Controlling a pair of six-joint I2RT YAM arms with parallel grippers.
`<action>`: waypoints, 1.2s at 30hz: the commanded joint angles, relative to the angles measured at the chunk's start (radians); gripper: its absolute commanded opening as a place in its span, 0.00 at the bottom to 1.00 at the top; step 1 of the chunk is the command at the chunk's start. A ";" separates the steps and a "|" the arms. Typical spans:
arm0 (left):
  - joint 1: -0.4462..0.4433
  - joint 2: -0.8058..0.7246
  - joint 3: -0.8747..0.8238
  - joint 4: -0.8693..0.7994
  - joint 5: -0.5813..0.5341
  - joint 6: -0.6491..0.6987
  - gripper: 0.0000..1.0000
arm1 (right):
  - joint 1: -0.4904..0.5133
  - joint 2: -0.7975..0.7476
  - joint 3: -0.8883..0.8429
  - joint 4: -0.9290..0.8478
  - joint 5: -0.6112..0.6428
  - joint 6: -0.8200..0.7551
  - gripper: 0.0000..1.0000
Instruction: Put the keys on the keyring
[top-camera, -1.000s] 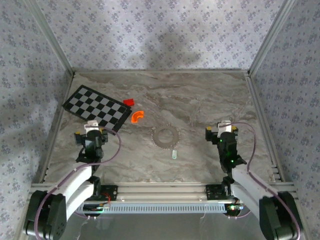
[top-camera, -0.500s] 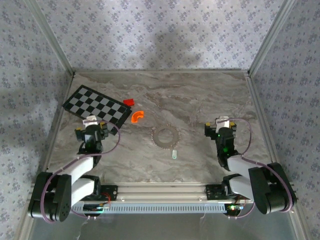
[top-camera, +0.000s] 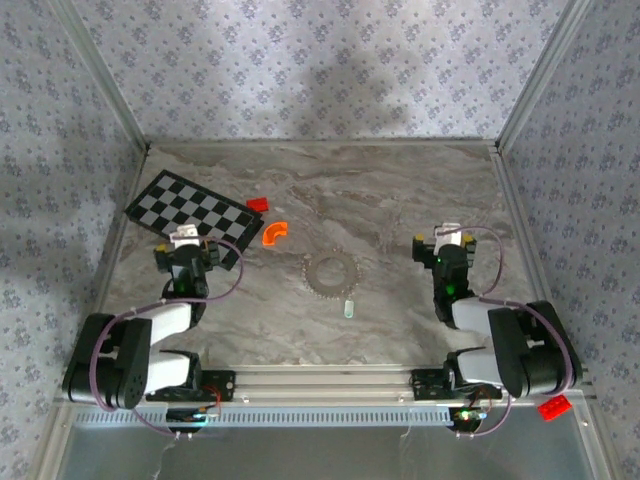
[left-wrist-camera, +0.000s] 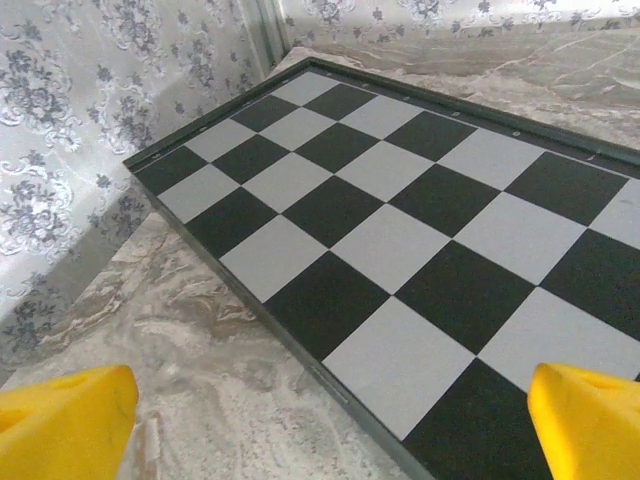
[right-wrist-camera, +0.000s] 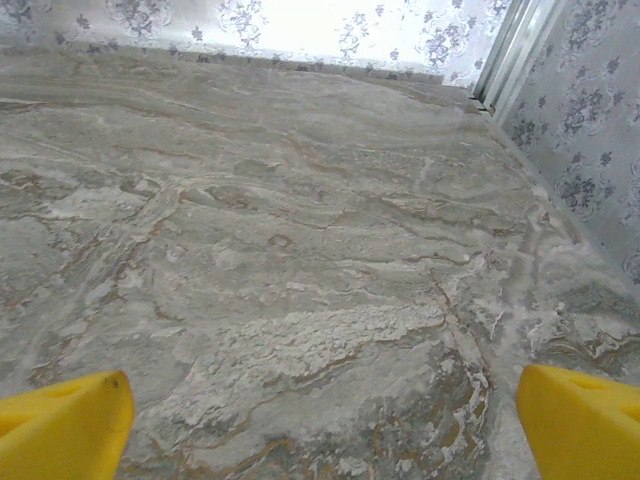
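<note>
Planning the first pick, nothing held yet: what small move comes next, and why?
Probably bring the open right gripper left toward the key, which lies loose and untouched just on the near side of the keyring.

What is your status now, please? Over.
Both open, empty: left tool at checkerboard edge, right tool over table. Small key lies beside keyring, not touching. Nearby: orange piece, red block, far left.

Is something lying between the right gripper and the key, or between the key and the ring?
Nothing visible does. Only bare table separates the open right gripper from the key, and the key from the ring just beyond it. The orange piece and red block lie farther left, off both paths.
</note>
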 joint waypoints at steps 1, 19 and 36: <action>0.008 0.038 0.001 0.180 0.045 0.017 1.00 | -0.038 0.075 0.014 0.146 -0.018 -0.031 1.00; 0.051 0.297 0.050 0.351 0.160 0.042 1.00 | -0.112 0.221 0.088 0.147 -0.005 0.036 1.00; 0.102 0.285 0.150 0.138 0.199 -0.012 1.00 | -0.135 0.219 0.142 0.032 -0.026 0.065 1.00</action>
